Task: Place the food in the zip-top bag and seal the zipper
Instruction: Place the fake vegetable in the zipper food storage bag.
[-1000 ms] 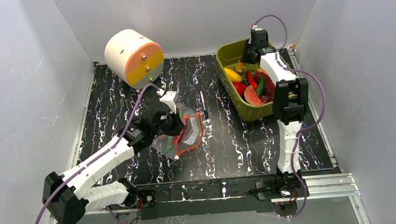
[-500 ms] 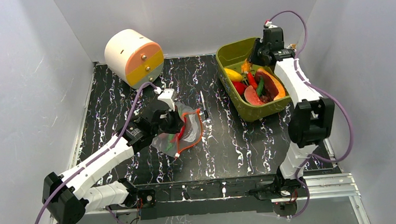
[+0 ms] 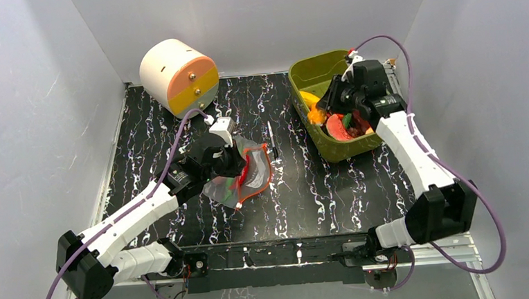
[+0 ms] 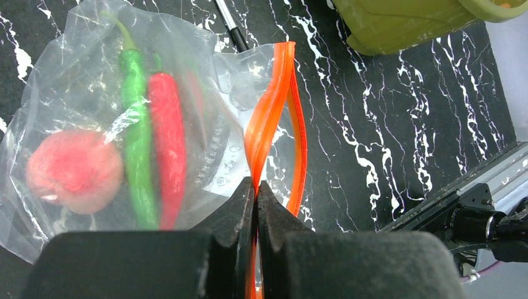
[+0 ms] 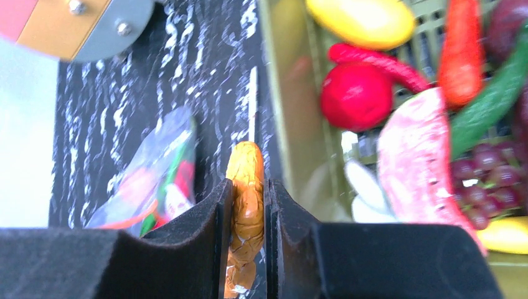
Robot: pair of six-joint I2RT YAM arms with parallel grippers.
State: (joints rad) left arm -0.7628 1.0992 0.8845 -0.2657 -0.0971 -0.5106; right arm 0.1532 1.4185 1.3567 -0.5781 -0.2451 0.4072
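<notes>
The zip-top bag (image 3: 249, 172) lies at mid-table, and inside it are a pink peach (image 4: 75, 169), a long green pepper (image 4: 138, 156) and a red chili (image 4: 167, 149). My left gripper (image 4: 256, 187) is shut on the orange-red zipper (image 4: 274, 106), holding one lip up so the mouth gapes. My right gripper (image 5: 248, 187) is shut on a wrinkled orange food piece (image 5: 246, 165). It hangs over the left side of the olive-green tub (image 3: 312, 70), with the bag to its left.
The tub holds more food: a yellow piece (image 5: 361, 22), a red round piece (image 5: 356, 96) and a pink slice (image 5: 414, 162). A thin black stick (image 3: 273, 140) lies between bag and tub. A cream drum with orange and grey bands (image 3: 177, 75) stands back left.
The right arm has swung out to the right, and its wrist has moved from the tub's back toward its front, carrying the orange piece. The left gripper and bag have barely shifted.
</notes>
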